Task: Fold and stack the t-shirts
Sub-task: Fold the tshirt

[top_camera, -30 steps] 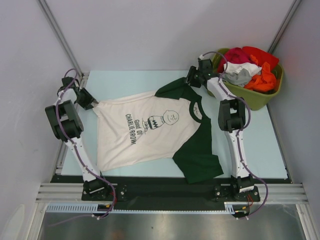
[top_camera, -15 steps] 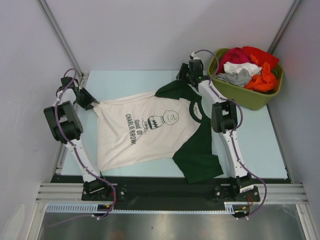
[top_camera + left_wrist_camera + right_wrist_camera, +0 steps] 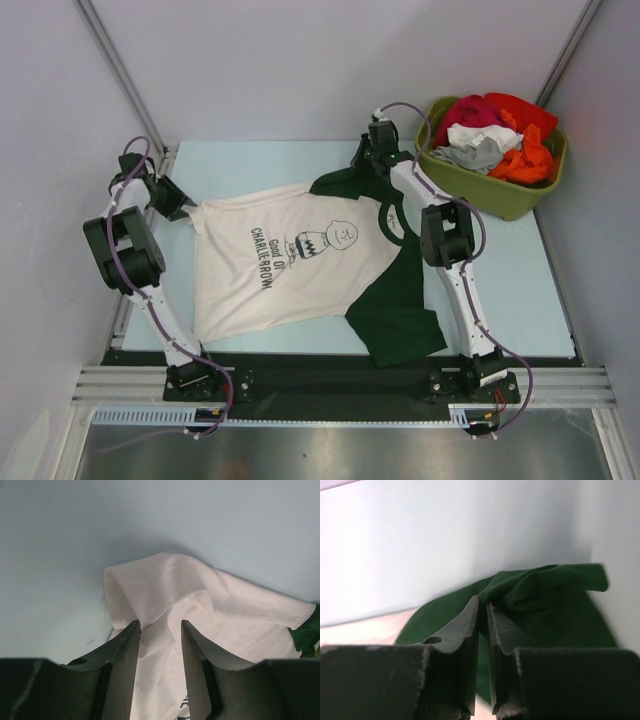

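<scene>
Evidently to pull the t-shirt (image 3: pixel 290 250) flat on the counter (image 3: pixel 510 260), left fingers (image 3: pixel 134 637) are parted at its cream hem, right fingers (image 3: pixel 475 611) pinch its green sleeve.

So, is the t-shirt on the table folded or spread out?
Spread out. The t-shirt lies open on the table, print facing up, both green sleeves extended, no fold made.

This is a robotics lab test cell: plain white panel walls (image 3: pixel 300 70) framed by grey aluminium struts (image 3: pixel 120 70) enclose a pale blue tabletop (image 3: pixel 520 300). A white-and-black robot arm at left (image 3: pixel 125 250) and another at right (image 3: pixel 447 235) are bolted to a silver aluminium profile rail (image 3: pixel 340 383) at the near edge.
</scene>
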Controlling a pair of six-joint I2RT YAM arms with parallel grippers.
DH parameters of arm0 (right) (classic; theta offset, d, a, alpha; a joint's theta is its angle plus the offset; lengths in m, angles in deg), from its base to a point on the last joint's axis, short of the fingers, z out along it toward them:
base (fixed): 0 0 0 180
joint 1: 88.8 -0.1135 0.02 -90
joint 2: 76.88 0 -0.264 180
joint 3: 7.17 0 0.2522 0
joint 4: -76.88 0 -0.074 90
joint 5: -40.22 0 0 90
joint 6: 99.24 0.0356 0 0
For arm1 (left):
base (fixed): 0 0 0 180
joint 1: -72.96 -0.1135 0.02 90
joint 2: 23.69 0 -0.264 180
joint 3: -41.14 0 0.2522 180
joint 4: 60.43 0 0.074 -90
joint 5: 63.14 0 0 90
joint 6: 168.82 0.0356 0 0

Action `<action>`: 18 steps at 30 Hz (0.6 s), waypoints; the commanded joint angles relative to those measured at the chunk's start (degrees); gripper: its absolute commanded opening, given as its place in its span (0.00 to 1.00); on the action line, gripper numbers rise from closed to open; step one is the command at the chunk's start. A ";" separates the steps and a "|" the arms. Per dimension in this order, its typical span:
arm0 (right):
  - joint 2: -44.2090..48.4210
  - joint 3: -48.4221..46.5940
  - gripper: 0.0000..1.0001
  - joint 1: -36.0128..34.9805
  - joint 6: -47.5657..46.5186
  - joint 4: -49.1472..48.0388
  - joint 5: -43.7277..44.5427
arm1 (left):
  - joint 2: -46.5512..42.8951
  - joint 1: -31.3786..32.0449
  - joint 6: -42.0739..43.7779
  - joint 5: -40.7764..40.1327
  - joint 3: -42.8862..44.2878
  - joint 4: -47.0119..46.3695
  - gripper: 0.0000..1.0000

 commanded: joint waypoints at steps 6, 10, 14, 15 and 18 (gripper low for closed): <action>19.34 17.42 0.15 -5.60 19.62 0.69 -4.77 | -4.71 0.07 -1.32 1.19 -2.11 -0.66 0.44; 21.64 21.74 0.33 -5.96 24.48 -2.50 -14.07 | -4.89 0.16 -1.68 1.71 -3.07 -1.19 0.44; 22.16 20.17 0.49 -4.55 16.26 -2.60 -24.56 | -5.24 0.25 -1.59 2.06 -3.34 -1.46 0.44; 22.60 19.46 0.53 -4.11 13.86 0.46 -25.70 | -5.16 0.16 -1.50 2.41 -3.34 -1.46 0.44; 25.23 20.59 0.59 -2.62 2.62 7.24 -20.39 | -5.24 0.25 -1.06 2.50 -3.16 -1.46 0.44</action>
